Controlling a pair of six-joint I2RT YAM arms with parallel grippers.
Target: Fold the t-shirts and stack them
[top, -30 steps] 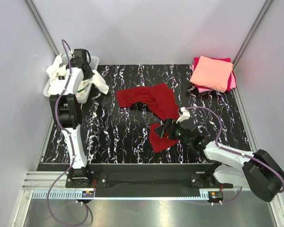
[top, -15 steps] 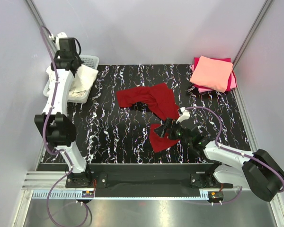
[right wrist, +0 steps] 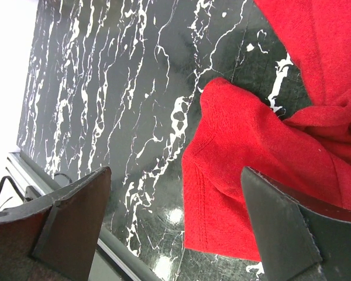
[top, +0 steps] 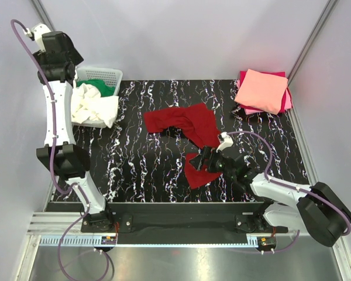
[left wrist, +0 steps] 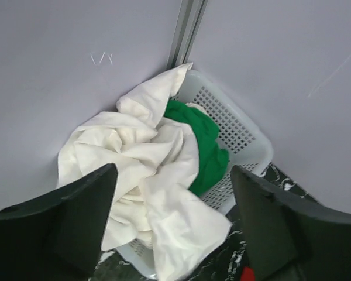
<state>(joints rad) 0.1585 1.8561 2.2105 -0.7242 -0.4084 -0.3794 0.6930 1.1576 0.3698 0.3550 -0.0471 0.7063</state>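
L gripper [left wrist: 172, 171]: jaws wide apart, nothing btwn them, raised high over the far-left corner, pointing down at the basket [left wrist: 245, 140]. Its fingers [left wrist: 82, 216] frame the basket's contents w/o touching them.

Basket = white plastic lattice, sits at far-left edge of the table [top: 140, 158], against the wall corner. Inside:
- white t-shirt [left wrist: 146, 158], bunched, fills most of the basket, one flap spilling over the near rim toward the tabletop.
- green t-shirt [left wrist: 202, 140], crumpled, on the far/right side, partly under the white one, touching the lattice wall.

R gripper [right wrist: 175, 172]: jaws also wide apart, gripping nothing, low over the near-centre of the table. Just below and ahead of it lies the near flap of the dark red t-shirt [right wrist: 316, 58], hem stitching visible; can't tell if the fingertips touch the cloth.

Dark red shirt is unfolded, rumpled, spread across mid-table from centre to the R gripper.

Far-right corner: stack of three folded shirts, salmon pink t-shirt [top: 262, 91] on top, magenta and pink t-shirts [top: 288, 100] under it, edges showing around the salmon. Well apart from both grippers.
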